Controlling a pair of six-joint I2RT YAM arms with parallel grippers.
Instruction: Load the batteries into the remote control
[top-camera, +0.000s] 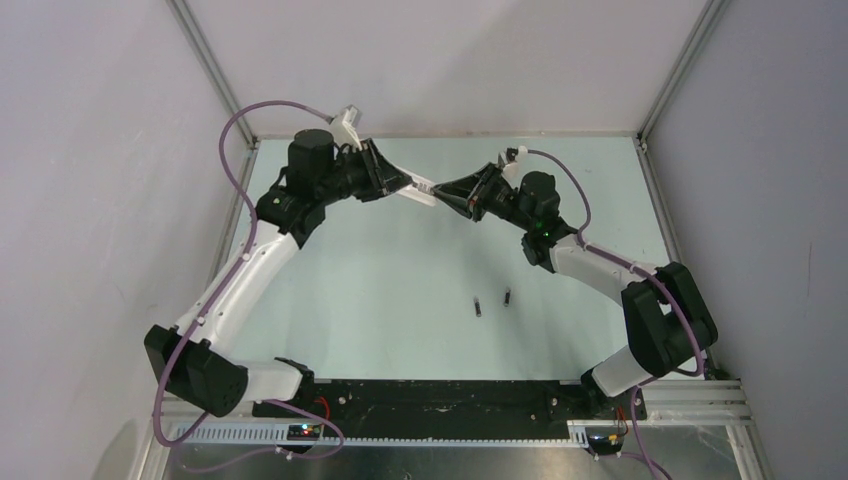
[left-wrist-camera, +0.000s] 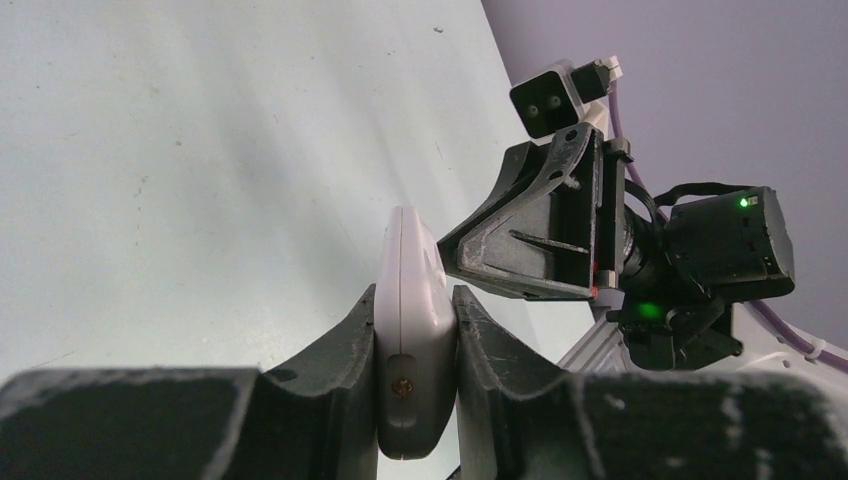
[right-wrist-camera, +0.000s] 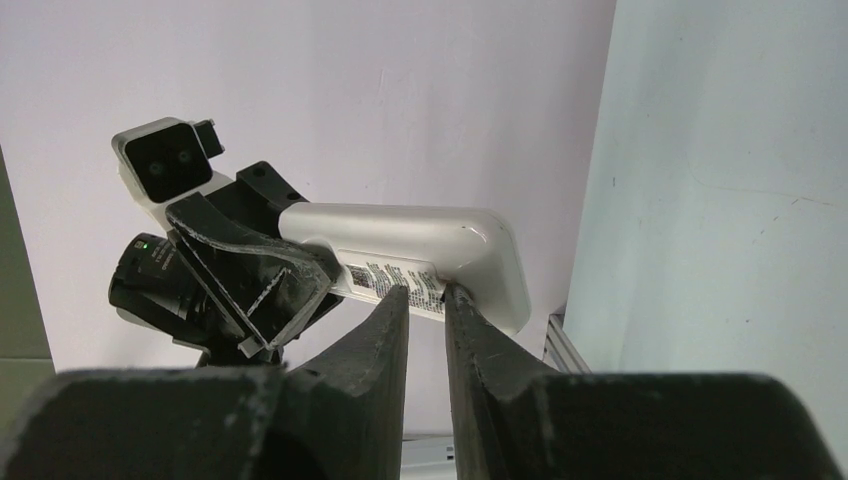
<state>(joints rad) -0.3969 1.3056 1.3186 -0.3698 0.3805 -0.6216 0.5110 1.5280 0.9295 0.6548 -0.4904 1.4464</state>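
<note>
We are clamping the left pincer (left-wrist-camera: 414, 295) on the remote control (left-wrist-camera: 410, 250) (light, slick plastic, we judge). The right pincer (right-wrist-camera: 427, 295), nearly together, is touching its labelled side; we cannot tell whether it grips.

Pale green table (top-camera: 400, 260): two small dark batteries (top-camera: 478, 306) lie directly on it, flat, near each other but not touching, roughly parallel, in the central area nearer the arm bases.

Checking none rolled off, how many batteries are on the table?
2. One battery lies near the table's middle, the other just right of it, apart. Any already in the remote would be hidden.
</note>
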